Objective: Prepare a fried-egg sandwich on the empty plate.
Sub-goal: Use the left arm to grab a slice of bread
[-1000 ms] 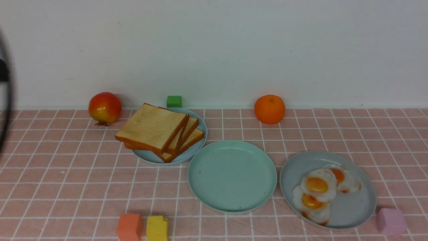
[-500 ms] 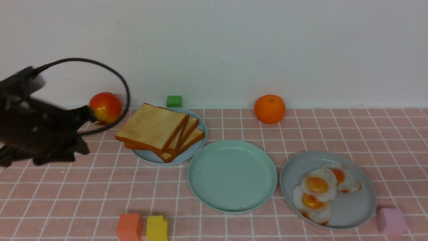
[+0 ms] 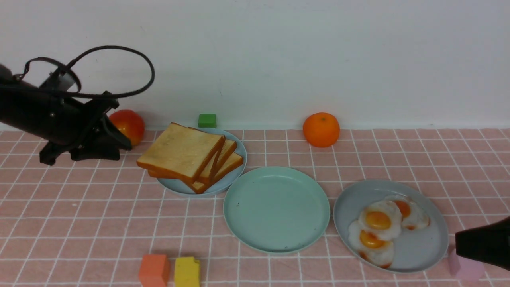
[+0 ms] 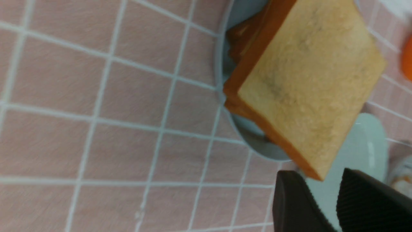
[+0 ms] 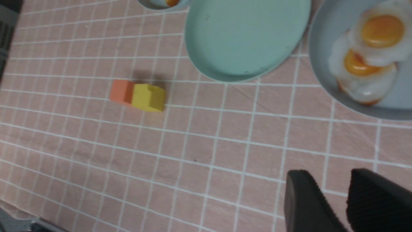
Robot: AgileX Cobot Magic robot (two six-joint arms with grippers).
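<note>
Pink-gridded bench [image 3: 79, 207]: mint plate [image 3: 276, 209] bare between toast stack [image 3: 191, 157] and eggs [image 3: 378, 229]; left end effector [image 4: 325, 206] and right end effector [image 5: 334, 201] slightly parted, empty.

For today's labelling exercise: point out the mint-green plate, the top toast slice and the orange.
mint-green plate [image 3: 276, 209], front view, bare centre.
top toast slice [image 3: 180, 150], front view, upper face.
orange [image 3: 321, 129], front view, middle of the peel.

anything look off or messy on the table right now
Nothing is spilled or broken. The toast slices are stacked unevenly, fanned out, and the top one overhangs the rim of its blue plate. The fried eggs overlap in a loose pile on the grey plate. The green plate holds nothing.
</note>
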